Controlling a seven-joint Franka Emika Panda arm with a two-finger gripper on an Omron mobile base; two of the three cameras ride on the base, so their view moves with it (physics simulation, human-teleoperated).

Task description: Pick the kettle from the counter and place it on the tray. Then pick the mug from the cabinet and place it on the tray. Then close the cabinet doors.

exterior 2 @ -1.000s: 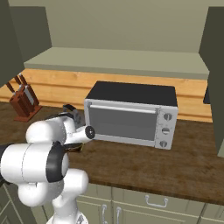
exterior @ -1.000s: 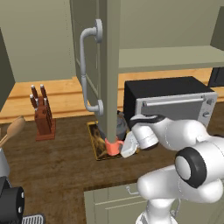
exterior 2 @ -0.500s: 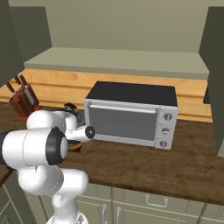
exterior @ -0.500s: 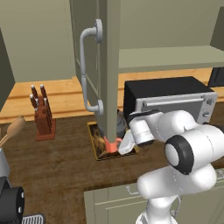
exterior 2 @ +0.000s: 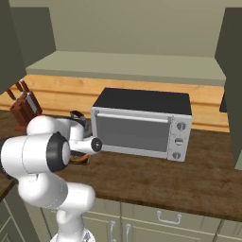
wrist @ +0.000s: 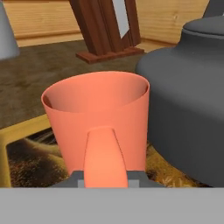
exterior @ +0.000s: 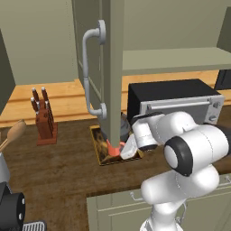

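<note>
The salmon-orange mug (wrist: pixel 98 118) stands upright and close in the hand view, with my gripper (wrist: pixel 105 177) shut on its loop handle. It is over the tray (wrist: pixel 17 131), just left of the dark grey kettle (wrist: pixel 188 100), which sits on the tray. The bottom of the mug is hidden, so I cannot tell whether it touches the tray. From the left base view the mug (exterior: pixel 113 148) and my gripper (exterior: pixel 124 151) are low over the tray (exterior: pixel 100 151), and the kettle (exterior: pixel 125 124) is partly hidden behind the open cabinet door (exterior: pixel 110 67).
A toaster oven (exterior: pixel 176 99) stands on the counter (exterior: pixel 54 167) right of the tray. A knife block (exterior: pixel 44 119) is to the left, and a wooden spoon (exterior: pixel 13 133) is at the far left. The other cabinet door (exterior 2: pixel 231 85) hangs open at the right.
My arm's elbow has swung a little to the left. The mug stays in my grip at nearly the same spot over the tray.
</note>
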